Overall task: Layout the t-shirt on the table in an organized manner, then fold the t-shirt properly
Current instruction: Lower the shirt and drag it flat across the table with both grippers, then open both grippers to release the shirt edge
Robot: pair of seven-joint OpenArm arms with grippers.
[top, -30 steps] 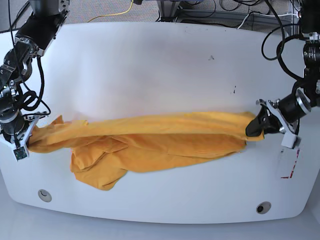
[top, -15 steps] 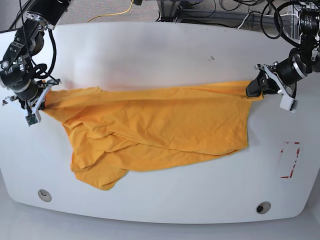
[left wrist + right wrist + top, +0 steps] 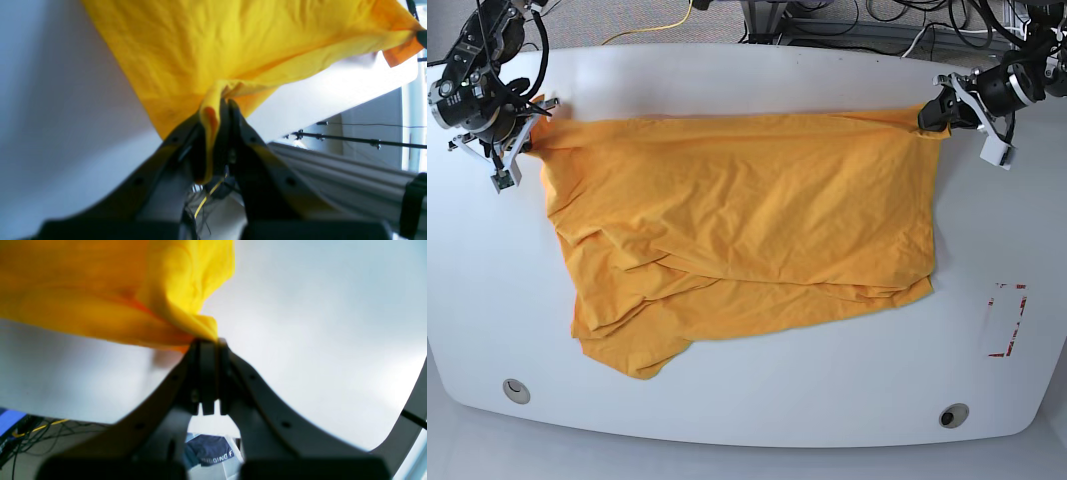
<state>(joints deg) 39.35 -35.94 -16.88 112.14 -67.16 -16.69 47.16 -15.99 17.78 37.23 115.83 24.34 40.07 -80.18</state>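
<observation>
In the left wrist view, the left gripper [image 3: 223,110] is seen clamped tight on a bunched corner of the t-shirt [image 3: 213,46], a fold of orange-yellow cloth being pinched between the dark jaws, and the fabric is fanned out from that pinch across the white table [image 3: 60,116]; beyond the table's far edge a thin black rod [image 3: 353,139] and grey floor are made out, and nothing is found between the jaws and the cloth. Over to the right wrist view: the right gripper [image 3: 209,341] is shown closed hard on another gathered corner, the cloth being drawn away to the upper left over bare white tabletop, while below the table's edge tangled cables [image 3: 40,430] and a dark blue bag [image 3: 208,450] with partly hidden lettering are glimpsed, blurred. And now the base view: the shirt is held stretched along the far side of the table by both corners, the right gripper [image 3: 527,128] at this view's left, the left gripper [image 3: 932,113] at its right, and the rest of the cloth is laid wrinkled toward the near edge, its lower left bunched in overlapping folds. A red tape outline [image 3: 1006,320] is marked well clear of the cloth at the right, two round grey grommets [image 3: 516,390] are set near the front edge, and a yellow cable [image 3: 662,27] is trailed on the floor behind.
</observation>
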